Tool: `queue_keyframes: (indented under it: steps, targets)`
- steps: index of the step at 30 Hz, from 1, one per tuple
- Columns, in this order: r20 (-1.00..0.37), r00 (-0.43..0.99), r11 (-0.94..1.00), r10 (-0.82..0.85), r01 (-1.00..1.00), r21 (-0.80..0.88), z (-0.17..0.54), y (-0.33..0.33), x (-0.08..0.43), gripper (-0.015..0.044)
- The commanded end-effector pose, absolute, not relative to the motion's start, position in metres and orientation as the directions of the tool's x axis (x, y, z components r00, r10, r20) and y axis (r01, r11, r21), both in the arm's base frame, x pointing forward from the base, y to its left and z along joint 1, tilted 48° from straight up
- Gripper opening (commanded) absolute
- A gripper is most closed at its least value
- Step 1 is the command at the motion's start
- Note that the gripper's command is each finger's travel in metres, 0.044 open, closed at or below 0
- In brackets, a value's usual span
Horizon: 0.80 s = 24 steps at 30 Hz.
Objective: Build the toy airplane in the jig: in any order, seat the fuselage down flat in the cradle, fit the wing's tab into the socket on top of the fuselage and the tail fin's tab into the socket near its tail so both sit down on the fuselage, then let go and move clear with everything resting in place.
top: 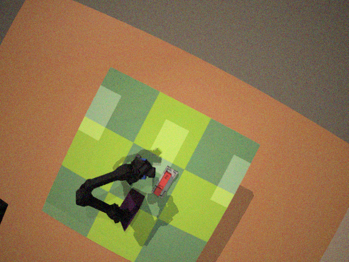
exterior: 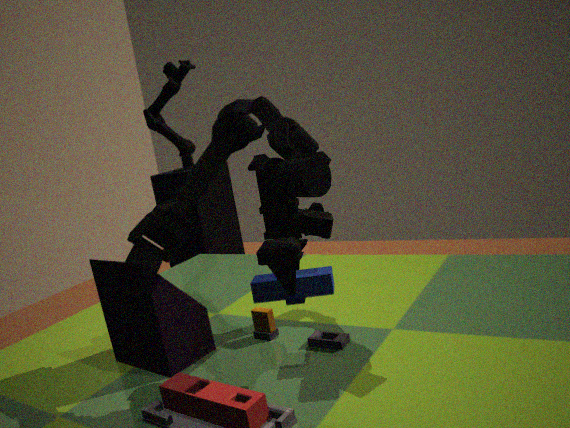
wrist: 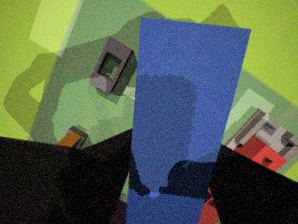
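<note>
My gripper [exterior: 294,287] [wrist: 169,139] is shut on the blue wing [exterior: 317,282] [wrist: 167,55], holding it near its middle, high above the mat. The wing's tab [exterior: 295,301] points down. The red fuselage [top: 163,184] [exterior: 215,397] [wrist: 250,146] lies in the grey cradle [top: 174,173] [exterior: 156,415] [wrist: 256,120], and its two top sockets are empty. The gripper is behind and to one side of the cradle, not over it. The orange tail fin [exterior: 263,319] [wrist: 69,138] stands upright in a small dark holder [exterior: 266,334].
An empty dark holder [exterior: 317,343] [wrist: 98,84] with a square opening stands beside the tail fin's holder, below the raised wing. The arm's dark base block [top: 133,202] [exterior: 182,325] stands near the cradle. A second dark arm [exterior: 172,135] stands in the background.
</note>
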<state>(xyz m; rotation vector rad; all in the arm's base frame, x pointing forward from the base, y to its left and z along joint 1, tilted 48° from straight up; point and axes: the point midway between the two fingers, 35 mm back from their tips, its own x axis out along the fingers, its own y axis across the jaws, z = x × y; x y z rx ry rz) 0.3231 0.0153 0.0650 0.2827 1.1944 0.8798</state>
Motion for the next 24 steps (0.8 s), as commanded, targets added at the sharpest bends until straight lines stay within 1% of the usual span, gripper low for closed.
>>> queue_keyframes:
  steps: [1, 24]
  targets:
    - [-0.691, 0.089, 0.635, 0.717, -0.492, 0.596, 0.053, 0.009, 0.32, 0.0]
    - [-0.696, 0.086, 0.482, 0.713, -0.781, 0.397, -0.008, -0.03, 0.3, 0.0]
